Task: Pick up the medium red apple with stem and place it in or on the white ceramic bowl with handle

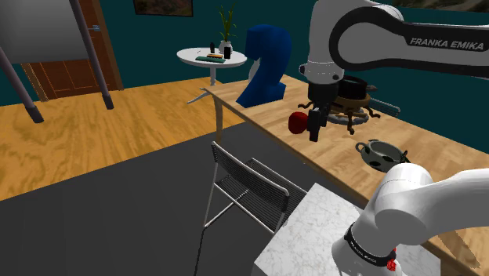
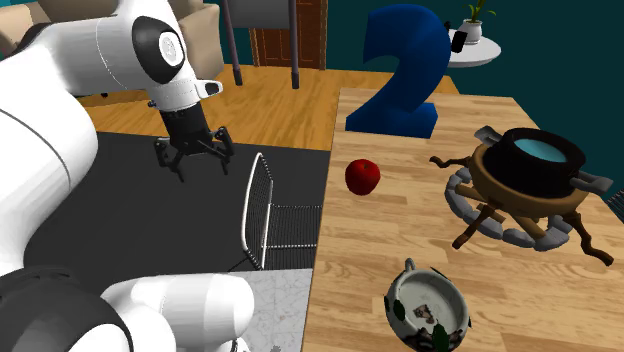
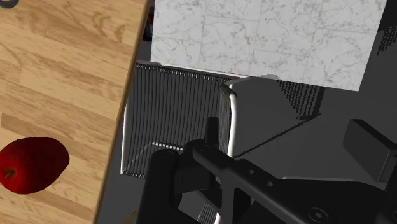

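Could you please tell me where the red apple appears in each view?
Shoulder view: the apple lies on the table, right of the blue figure 2.
Second exterior view: the apple lies near the table's left edge, below the blue figure 2.
Wrist view: the apple lies by the table's edge.
Shared landmark: the wire chair beside that edge.

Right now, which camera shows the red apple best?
The second exterior view: the red apple sits whole and unobstructed on the wooden table. In the shoulder view the tool overlaps its edge; the wrist view shows it off beside the tool.
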Controlling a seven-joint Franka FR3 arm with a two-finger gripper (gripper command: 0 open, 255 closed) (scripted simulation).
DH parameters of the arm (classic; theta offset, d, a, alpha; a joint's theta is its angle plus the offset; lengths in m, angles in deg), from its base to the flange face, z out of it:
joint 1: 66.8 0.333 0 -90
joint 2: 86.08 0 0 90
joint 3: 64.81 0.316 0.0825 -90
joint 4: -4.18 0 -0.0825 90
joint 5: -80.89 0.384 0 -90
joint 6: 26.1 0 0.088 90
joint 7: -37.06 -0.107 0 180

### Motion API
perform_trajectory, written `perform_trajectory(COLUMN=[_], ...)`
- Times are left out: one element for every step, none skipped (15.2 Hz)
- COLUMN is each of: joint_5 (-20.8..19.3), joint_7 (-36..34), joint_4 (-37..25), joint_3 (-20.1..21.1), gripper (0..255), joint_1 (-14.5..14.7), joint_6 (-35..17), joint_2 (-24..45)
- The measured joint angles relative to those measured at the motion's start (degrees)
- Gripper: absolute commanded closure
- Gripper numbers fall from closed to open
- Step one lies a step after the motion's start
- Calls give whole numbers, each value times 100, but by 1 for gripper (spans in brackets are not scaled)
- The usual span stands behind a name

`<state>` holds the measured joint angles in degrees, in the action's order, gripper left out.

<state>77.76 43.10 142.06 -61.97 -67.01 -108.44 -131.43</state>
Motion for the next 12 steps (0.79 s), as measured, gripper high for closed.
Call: perform_trajectory(joint_5=[0,-53,-118,-201,-293,-384,-468,-538,-635,-709,-777,-851], joint_7=[0,71,161,274,405,538,664,777,917,1045,1175,1320], joint_4=[0,59,100,164,254,296,366,395,472,515,543,542], joint_3=[0,-71,-161,-278,-412,-548,-679,-802,-970,-1110,-1251,-1414], gripper=[0,0,0,0,0,0,0,0,0,0,0,0], joint_1=[0,-24,-53,-92,-137,-183,-225,-260,-309,-350,-389,-430], joint_6=[0,-82,-185,-335,-488,-625,-773,-939,-1195,-1381,-1546,-1735], joint_2=[0,-24,-35,-35,-70,-76,-102,-65,22,50,78,162])
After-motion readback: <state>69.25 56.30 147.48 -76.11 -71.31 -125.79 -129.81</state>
